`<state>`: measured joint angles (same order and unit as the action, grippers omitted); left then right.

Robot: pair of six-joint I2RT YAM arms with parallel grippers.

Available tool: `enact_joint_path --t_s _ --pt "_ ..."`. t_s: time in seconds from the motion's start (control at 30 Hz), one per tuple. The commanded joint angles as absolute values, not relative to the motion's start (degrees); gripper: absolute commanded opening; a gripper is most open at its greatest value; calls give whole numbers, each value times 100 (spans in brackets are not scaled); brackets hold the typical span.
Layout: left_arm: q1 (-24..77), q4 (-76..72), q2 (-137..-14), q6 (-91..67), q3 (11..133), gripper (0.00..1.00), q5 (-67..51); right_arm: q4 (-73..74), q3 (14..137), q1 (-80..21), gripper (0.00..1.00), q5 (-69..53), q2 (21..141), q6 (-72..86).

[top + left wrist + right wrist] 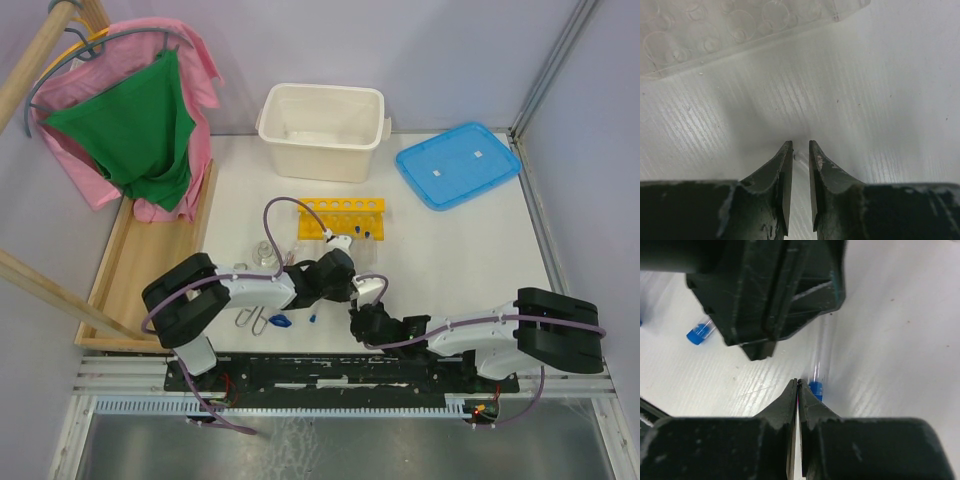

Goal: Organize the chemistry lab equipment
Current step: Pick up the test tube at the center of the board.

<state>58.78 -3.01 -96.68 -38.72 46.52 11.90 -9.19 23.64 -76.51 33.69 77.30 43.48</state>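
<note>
The right gripper (pixel 798 385) is holding its jaws pressed together just beside a blue-capped clear tube (pixel 817 375) lying on the white table (pixel 900 340), while the left gripper (pixel 800 145) is hovering narrowly parted and empty near the yellow test-tube rack (pixel 350 208).

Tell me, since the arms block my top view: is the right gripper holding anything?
Observer: The right gripper has its jaws pressed together; a thin reddish sliver shows in the seam, and I cannot tell what it is.
Operator: Any tube nearby?
Observer: A blue-capped tube lies on the table just beyond its fingertips.
Operator: And the left gripper?
Observer: Slightly open over the table, the end of a clear tube between its jaws, not gripped.
</note>
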Motion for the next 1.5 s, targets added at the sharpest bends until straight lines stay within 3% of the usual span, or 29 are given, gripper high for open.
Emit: enact_joint_path --t_s 0.0,0.3,0.83,1.03,1.47 --pt "5907 -98 -9524 -3875 4465 25 1251 -610 2363 -7670 9 3965 7556 4752" --pt "5953 -138 -9233 -3970 4122 25 1148 26 2416 -7668 9 4410 7380 5079" --pt "6368 -191 -8703 -4255 3581 19 978 -150 2598 -7481 10 4371 7960 5182" --pt "6416 113 -8565 -4260 3581 23 1284 118 2730 -7308 11 4390 7765 5003" --pt "6509 514 -7838 -3591 3908 28 1486 1851 3095 -7258 37 4492 6634 5163"
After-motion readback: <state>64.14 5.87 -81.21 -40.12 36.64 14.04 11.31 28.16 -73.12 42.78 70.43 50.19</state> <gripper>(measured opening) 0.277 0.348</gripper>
